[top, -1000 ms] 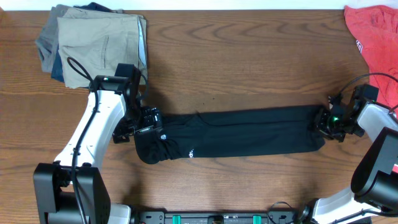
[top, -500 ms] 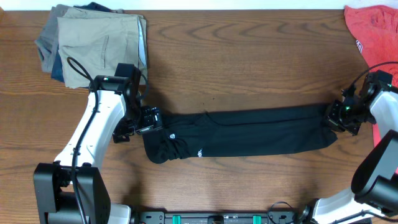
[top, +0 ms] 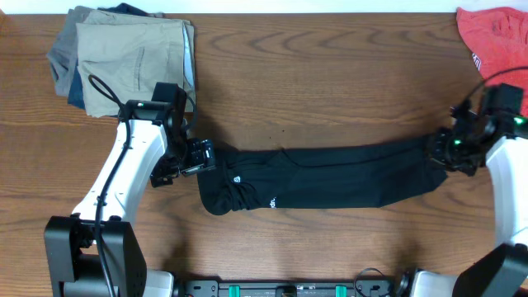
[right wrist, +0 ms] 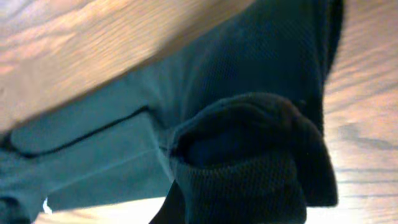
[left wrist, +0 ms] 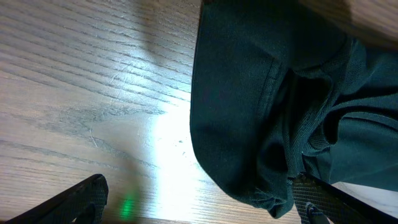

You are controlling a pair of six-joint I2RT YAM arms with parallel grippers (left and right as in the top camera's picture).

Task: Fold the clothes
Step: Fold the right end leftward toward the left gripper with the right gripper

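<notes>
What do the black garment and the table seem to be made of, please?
Garment: soft, matte knit fabric, fibre unclear. The right wrist view shows a fine mesh-like texture, and it bunches limply. Table: brown wood or wood-look laminate, I cannot tell which. It has clear grain lines and a slight sheen where light reflects in the left wrist view.

Five pieces of clothing, two robot arms, one table.
On the one brown wooden table [top: 330, 74] I count one long black soft-fabric garment [top: 330, 175], one red-coral shirt [top: 495, 49], and one pile of three folded trousers: one tan pair [top: 132, 62], one grey pair [top: 59, 62] and one dark blue pair [top: 77, 95]. There are two white-and-black robot arms, one left arm [top: 124, 177] and one right arm [top: 511, 177]. The black garment shows one small round white logo [top: 238, 176].
</notes>
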